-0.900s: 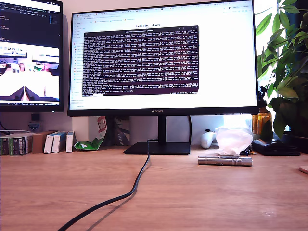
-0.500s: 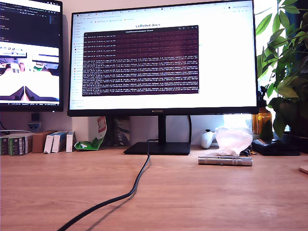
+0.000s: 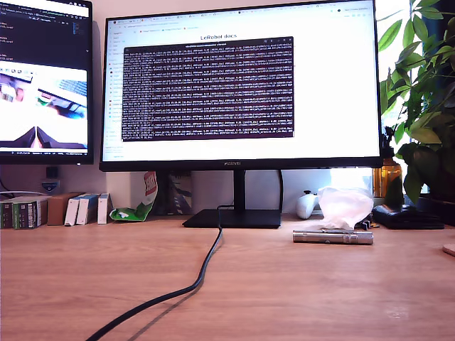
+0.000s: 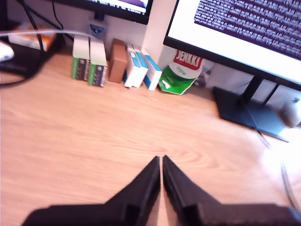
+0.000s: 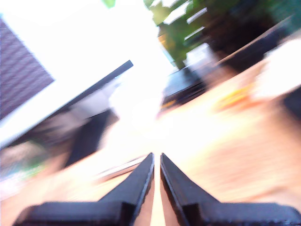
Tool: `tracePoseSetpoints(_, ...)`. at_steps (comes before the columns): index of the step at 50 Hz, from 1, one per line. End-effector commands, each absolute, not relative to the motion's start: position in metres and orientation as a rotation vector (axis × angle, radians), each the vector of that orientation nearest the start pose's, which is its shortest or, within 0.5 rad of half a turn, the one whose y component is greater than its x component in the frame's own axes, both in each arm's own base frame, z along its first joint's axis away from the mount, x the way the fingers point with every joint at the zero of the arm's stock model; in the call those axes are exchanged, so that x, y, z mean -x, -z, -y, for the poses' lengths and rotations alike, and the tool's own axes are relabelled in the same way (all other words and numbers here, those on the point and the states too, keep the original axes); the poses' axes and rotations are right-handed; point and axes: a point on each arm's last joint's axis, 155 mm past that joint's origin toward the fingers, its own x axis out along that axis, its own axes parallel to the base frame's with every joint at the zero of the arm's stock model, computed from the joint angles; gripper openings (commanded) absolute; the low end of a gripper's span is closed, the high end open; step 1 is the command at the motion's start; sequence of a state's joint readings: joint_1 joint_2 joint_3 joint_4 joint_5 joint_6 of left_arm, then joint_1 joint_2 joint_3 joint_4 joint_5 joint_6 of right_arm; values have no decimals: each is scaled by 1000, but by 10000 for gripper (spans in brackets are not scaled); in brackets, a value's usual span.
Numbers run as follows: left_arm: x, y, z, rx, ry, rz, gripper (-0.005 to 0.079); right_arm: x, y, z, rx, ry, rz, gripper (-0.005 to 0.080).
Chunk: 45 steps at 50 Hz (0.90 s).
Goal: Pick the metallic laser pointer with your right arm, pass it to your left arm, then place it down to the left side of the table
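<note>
The metallic laser pointer (image 3: 333, 237) lies flat on the wooden table (image 3: 284, 298), toward the exterior view's right, in front of a crumpled white bag. No arm or gripper shows in the exterior view. My first gripper (image 4: 161, 160) is shut with nothing in it, hovering over bare table (image 4: 94, 132), and the pointer is out of that view. My second gripper (image 5: 156, 156) is also shut and holds nothing. Its view is heavily motion-blurred; a pale streak (image 5: 120, 169) on the wood ahead of the fingertips may be the pointer.
A large monitor on a black stand (image 3: 234, 219) fills the back, with a black cable (image 3: 192, 284) running toward the front edge. Small boxes (image 3: 28, 212) line the back at the exterior view's left. A white mouse (image 3: 306, 205), the white bag (image 3: 345, 206) and a plant (image 3: 426, 92) crowd the right.
Nothing on the table has moved. Only the text and the camera feed on the screens have changed.
</note>
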<state>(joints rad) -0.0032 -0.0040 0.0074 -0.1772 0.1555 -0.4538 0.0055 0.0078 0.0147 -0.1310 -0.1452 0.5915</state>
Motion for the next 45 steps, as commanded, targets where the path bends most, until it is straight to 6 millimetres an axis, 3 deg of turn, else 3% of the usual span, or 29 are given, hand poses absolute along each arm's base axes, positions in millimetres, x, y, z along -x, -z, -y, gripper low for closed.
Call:
tracePoseSetpoints(1, -246, -124, 40, 478, 183, -190, -21, -245, -146, -43, -613, -203, -160, 17)
tracePoseSetpoints(7, -241, -151, 65, 466, 342, -123, -21, -235, -167, -65, -611, -327, -178, 17)
tracePoseSetpoints(22, -228, -186, 87, 412, 490, -50, -21, -232, -192, -75, -541, -353, -298, 6)
tracePoseSetpoints(35, -221, -202, 97, 325, 562, 24, -21, -252, -198, -98, -370, -489, -477, -13)
tracePoseSetpoints(45, -221, -202, 97, 326, 561, 23, -21, -279, -196, -99, -59, -569, -561, -13)
